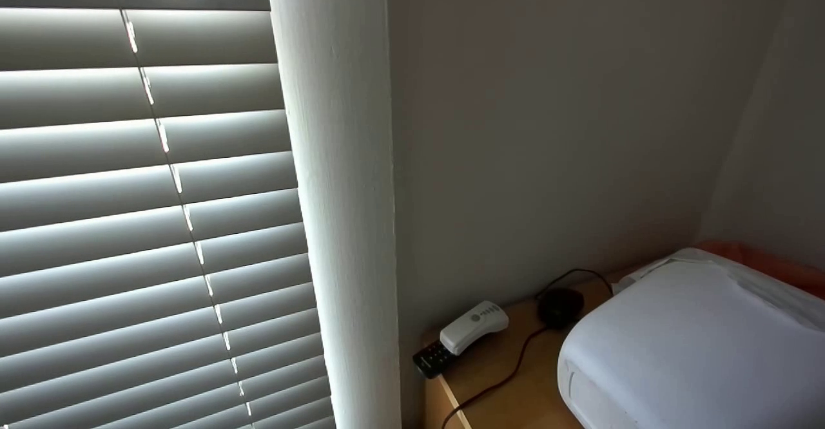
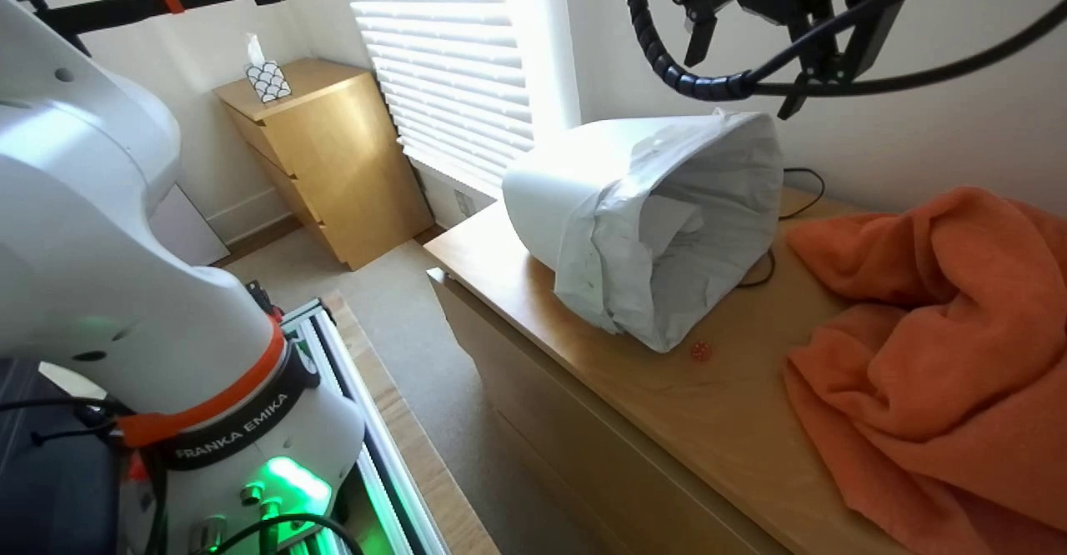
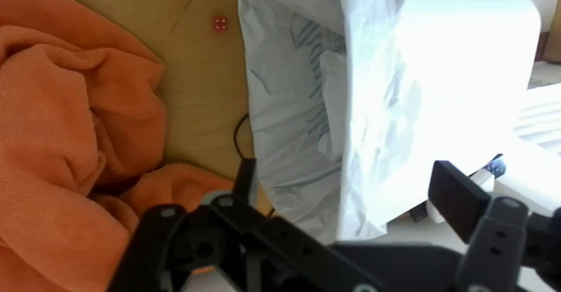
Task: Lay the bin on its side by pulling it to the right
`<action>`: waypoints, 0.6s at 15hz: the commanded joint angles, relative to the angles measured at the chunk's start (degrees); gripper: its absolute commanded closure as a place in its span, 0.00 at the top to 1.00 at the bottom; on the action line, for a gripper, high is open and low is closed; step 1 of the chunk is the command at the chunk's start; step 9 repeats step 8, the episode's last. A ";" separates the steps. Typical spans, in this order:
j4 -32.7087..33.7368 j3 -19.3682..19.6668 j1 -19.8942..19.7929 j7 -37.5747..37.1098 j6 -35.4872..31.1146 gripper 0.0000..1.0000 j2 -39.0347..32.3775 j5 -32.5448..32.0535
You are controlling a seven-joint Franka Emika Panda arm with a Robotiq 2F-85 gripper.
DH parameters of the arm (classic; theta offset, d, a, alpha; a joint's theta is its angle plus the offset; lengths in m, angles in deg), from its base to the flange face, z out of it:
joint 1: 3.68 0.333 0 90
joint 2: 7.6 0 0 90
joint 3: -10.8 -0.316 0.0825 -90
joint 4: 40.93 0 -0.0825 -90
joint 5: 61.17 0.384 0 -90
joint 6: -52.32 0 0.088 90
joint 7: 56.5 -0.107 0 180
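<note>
The white bin [image 2: 554, 176] lies on its side on the wooden dresser top [image 2: 725, 430], its liner-covered mouth facing the orange cloth. Its smooth body also shows in an exterior view [image 1: 683, 352] and in the wrist view [image 3: 469, 81]. The crinkled liner [image 2: 608, 263] folds over the rim, with white paper or plastic inside. My gripper [image 2: 743, 80] is open above the bin's rim, its fingers wide apart and holding nothing. In the wrist view the gripper [image 3: 345, 171] has the rim edge showing between its fingers; I cannot see contact.
An orange cloth [image 2: 959, 355] lies beside the bin's mouth. A small red die [image 3: 220, 23] is near the rim. Behind the bin are a white remote [image 1: 474, 327], a black remote [image 1: 433, 359] and a black round device [image 1: 559, 306] with a cable. Window blinds [image 2: 442, 55] stand beyond.
</note>
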 commanded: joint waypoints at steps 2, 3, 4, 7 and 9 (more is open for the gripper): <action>-0.70 1.88 2.63 3.61 2.66 1.00 2.44 -0.37; -1.02 2.03 3.03 4.91 3.76 1.00 3.51 -0.39; -1.40 2.16 3.28 5.58 4.05 1.00 4.30 -0.41; -1.92 2.35 3.48 6.25 4.06 1.00 4.92 -0.42; -1.97 2.39 3.48 6.41 4.06 1.00 4.92 -0.42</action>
